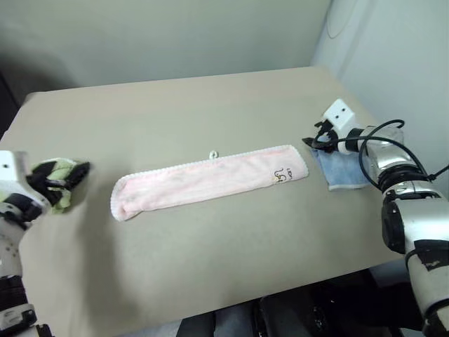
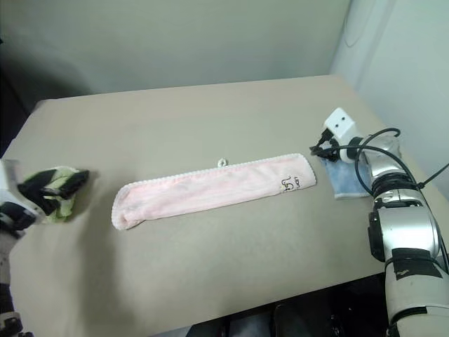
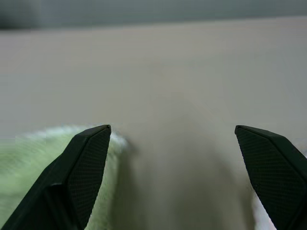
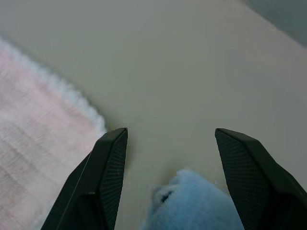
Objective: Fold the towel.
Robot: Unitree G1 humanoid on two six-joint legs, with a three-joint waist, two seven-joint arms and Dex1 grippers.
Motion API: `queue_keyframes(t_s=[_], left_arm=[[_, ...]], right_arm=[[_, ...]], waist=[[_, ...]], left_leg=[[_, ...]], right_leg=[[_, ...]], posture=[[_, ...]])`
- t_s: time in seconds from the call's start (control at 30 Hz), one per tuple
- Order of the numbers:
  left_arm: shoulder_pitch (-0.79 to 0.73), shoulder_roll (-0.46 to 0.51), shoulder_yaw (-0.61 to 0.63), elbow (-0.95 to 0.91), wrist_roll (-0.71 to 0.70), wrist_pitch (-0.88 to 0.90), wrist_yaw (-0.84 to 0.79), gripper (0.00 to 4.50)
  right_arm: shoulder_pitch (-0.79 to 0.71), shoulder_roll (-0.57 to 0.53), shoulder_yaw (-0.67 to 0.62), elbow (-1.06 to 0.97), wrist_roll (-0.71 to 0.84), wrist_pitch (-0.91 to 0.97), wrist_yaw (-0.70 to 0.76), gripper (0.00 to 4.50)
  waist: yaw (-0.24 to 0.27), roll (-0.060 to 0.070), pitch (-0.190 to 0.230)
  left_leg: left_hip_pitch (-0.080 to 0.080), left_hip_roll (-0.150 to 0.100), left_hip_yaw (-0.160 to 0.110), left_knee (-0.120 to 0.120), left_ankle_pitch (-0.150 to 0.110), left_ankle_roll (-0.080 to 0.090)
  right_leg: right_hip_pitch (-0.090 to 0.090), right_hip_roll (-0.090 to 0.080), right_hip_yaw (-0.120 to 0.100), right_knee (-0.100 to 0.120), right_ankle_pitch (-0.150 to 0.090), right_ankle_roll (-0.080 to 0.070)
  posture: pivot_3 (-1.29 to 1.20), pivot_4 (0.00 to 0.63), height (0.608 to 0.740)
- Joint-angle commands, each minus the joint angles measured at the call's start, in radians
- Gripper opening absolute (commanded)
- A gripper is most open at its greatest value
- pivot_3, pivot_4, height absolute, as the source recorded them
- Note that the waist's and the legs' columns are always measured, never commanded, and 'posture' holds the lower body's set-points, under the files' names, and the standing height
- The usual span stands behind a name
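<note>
The towel [image 1: 209, 181], pale pink terry with white edging, lies folded into a long narrow band across the middle of the desk [image 1: 210, 105], running from the left side toward the right edge. Its dark embroidered logo [image 1: 282, 175] sits near the end closest to the right edge, and its small loop [image 1: 213, 154] projects from the long side that faces the far edge. The opposite end is a rounded fold.

The right tool [image 1: 317, 138] hovers over the desk just past the logo end of the towel, above a small light blue cloth [image 1: 344, 170] lying near the right edge. Its fingers [image 4: 103, 179] are spread apart and empty; between them the right wrist view shows bare desk, with the towel's white-edged corner to one side and the blue cloth below.

The left tool [image 1: 66, 179] is near the left edge, well apart from the towel, beside a light green cloth [image 1: 62, 168]. Its fingers [image 3: 84, 175] stand wide apart, gripping nothing; whether they touch the green cloth cannot be told.
</note>
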Motion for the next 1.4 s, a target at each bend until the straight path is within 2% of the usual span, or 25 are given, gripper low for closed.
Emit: queue_keyframes(t_s=[0.03,0.1,0.23,0.27,0.3,0.4,0.57,0.77,0.9,1.07,1.23,1.4], left_arm=[[0.081,-0.025,0.014,-0.195,-0.038,-0.022,-0.030,4.50],[0.105,-0.031,0.012,-0.233,-0.044,-0.018,-0.030,4.50],[0.169,-0.057,-0.100,-0.339,-0.018,-0.062,-0.093,4.50],[0.171,-0.060,-0.113,-0.345,-0.020,-0.065,-0.099,4.50],[0.164,-0.069,-0.129,-0.351,-0.025,-0.066,-0.100,4.50],[0.138,-0.090,-0.182,-0.361,-0.021,-0.074,-0.098,4.50],[0.101,-0.122,-0.248,-0.361,-0.020,-0.073,-0.091,4.50],[0.072,-0.155,-0.304,-0.368,-0.013,-0.071,-0.079,4.50],[0.065,-0.164,-0.320,-0.373,-0.018,-0.070,-0.065,4.50],[0.072,-0.178,-0.330,-0.399,-0.020,-0.065,-0.050,4.50],[0.075,-0.184,-0.333,-0.421,-0.023,-0.054,-0.036,4.50],[0.081,-0.192,-0.340,-0.442,-0.027,-0.048,-0.021,4.50]], right_arm=[[0.051,-0.021,-0.078,-0.176,0.130,0.251,0.088,3.07],[0.092,-0.023,-0.086,-0.270,0.154,0.339,0.087,3.07],[0.252,-0.001,-0.226,-0.611,0.373,0.993,0.001,3.90],[0.284,0.008,-0.255,-0.679,0.406,1.079,-0.030,4.30],[0.315,0.020,-0.297,-0.740,0.439,1.170,-0.069,4.49],[0.376,0.056,-0.408,-0.856,0.496,1.354,-0.178,4.49],[0.425,0.094,-0.497,-0.964,0.538,1.511,-0.288,4.49],[0.433,0.167,-0.568,-1.002,0.548,1.614,-0.384,4.49],[0.434,0.221,-0.597,-0.991,0.524,1.597,-0.460,4.49],[0.414,0.278,-0.613,-0.906,0.517,1.517,-0.527,4.49],[0.372,0.318,-0.636,-0.785,0.514,1.400,-0.589,4.49],[0.316,0.338,-0.658,-0.651,0.523,1.273,-0.643,4.49]], waist=[[-0.001,-0.001,0.000],[-0.001,-0.001,-0.001],[0.007,-0.001,0.000],[0.009,-0.001,0.000],[0.009,-0.001,0.000],[0.007,-0.001,0.000],[0.005,-0.001,-0.001],[0.004,-0.001,-0.001],[0.005,-0.001,-0.001],[0.005,-0.002,-0.001],[-0.002,-0.003,-0.002],[-0.004,-0.007,-0.004]], left_leg=[[0.000,0.000,0.000,0.000,0.000,0.000],[0.000,0.000,0.000,0.000,0.000,0.000],[0.001,0.000,-0.001,0.002,0.000,0.000],[0.002,0.000,-0.001,0.003,0.000,0.000],[0.002,0.000,-0.001,0.003,0.000,0.000],[0.003,0.000,-0.001,0.005,-0.001,0.002],[0.004,-0.001,-0.001,0.009,-0.003,0.005],[0.006,-0.001,-0.001,0.010,-0.004,0.007],[0.006,-0.002,-0.002,0.010,-0.004,0.007],[0.007,-0.002,-0.002,0.011,-0.004,0.008],[0.017,-0.003,-0.002,0.012,-0.006,0.010],[0.019,-0.003,-0.001,0.012,-0.006,0.012]], right_leg=[[0.000,0.000,0.000,0.000,0.000,0.000],[0.001,0.000,0.000,0.000,0.000,0.000],[0.002,0.000,-0.001,0.001,0.000,0.000],[0.003,0.000,-0.001,0.001,0.000,0.000],[0.003,0.000,-0.001,0.001,0.000,0.000],[0.003,0.001,-0.001,0.002,0.000,0.000],[0.005,0.001,-0.001,0.003,0.001,0.001],[0.008,0.001,-0.001,0.002,0.000,0.002],[0.008,0.001,0.000,0.002,0.000,0.003],[0.009,0.001,0.000,0.002,0.000,0.004],[0.019,0.001,0.002,0.002,0.000,0.005],[0.020,0.001,0.003,0.001,0.000,0.005]], posture=[[0.00,0.150,0.740],[0.00,0.150,0.740],[0.00,0.150,0.740],[0.00,0.150,0.740],[0.00,0.150,0.740],[0.00,0.150,0.740],[0.00,0.150,0.740],[0.00,0.150,0.740],[0.00,0.150,0.740],[0.00,0.150,0.740],[0.00,0.150,0.740],[0.00,0.150,0.740]])
